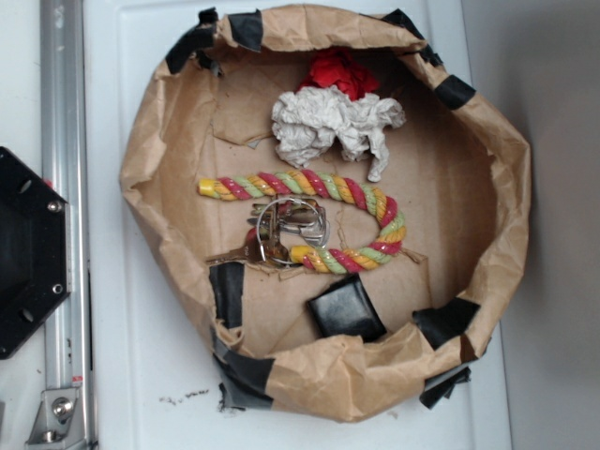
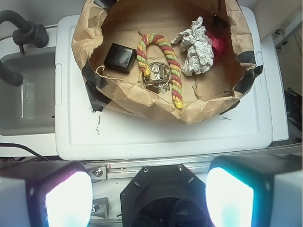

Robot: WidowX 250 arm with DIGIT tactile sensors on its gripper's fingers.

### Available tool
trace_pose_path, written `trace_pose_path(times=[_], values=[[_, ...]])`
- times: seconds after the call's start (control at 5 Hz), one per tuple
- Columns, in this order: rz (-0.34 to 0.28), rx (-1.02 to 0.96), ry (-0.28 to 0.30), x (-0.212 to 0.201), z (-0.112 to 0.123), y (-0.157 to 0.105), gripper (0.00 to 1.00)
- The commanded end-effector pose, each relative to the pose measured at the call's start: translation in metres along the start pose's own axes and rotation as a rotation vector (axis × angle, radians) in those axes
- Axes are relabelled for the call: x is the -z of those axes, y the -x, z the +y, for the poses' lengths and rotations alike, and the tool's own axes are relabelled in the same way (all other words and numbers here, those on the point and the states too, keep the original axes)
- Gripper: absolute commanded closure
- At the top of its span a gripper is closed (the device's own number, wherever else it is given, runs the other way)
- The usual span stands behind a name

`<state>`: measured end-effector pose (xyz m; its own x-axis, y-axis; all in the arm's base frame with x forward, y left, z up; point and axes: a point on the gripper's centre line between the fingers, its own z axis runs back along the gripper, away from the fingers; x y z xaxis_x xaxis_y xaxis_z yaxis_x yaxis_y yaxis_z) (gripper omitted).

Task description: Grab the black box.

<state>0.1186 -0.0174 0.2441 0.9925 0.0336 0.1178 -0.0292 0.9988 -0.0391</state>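
The black box [image 1: 346, 308] lies inside a brown paper nest [image 1: 487, 150], near its front wall, just below the rope toy [image 1: 347, 197]. In the wrist view the black box [image 2: 120, 57] sits at the left of the nest, beside the rope toy [image 2: 166, 61]. My gripper [image 2: 150, 196] is open and empty, high above the robot's black hexagonal base plate [image 2: 163, 191], well away from the nest. Its two pads [image 2: 68, 198] glow white at the bottom of the wrist view. The gripper is not in the exterior view.
In the nest lie a bunch of keys [image 1: 281, 230], crumpled white paper [image 1: 328, 122] and a red crumpled piece [image 1: 339, 70]. Black tape patches [image 1: 228, 292] hold the paper rim. The nest stands on a white board [image 2: 165, 132]. A metal rail [image 1: 64, 187] and the hexagonal plate [image 1: 28, 253] are at left.
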Motion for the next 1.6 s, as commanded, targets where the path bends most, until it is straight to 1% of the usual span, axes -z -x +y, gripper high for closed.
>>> trace_pose_path(times=[0.0,0.2,0.4,0.6,0.8,1.0,1.2,1.4], values=[[0.0,0.0,0.0,0.0,0.0,0.0,0.0],[-0.088,0.108,0.049,0.012,-0.004,-0.048,0.0],[-0.096,0.205,0.098,0.033,-0.009,-0.087,0.0],[-0.163,0.315,0.145,0.052,-0.013,-0.112,0.0],[-0.17,0.435,0.115,0.072,-0.014,-0.123,0.0],[-0.168,0.687,0.092,0.091,0.007,-0.125,0.0],[-0.148,0.887,0.014,0.102,0.015,-0.13,0.0],[-0.082,1.116,-0.105,0.127,0.006,-0.132,0.0]])
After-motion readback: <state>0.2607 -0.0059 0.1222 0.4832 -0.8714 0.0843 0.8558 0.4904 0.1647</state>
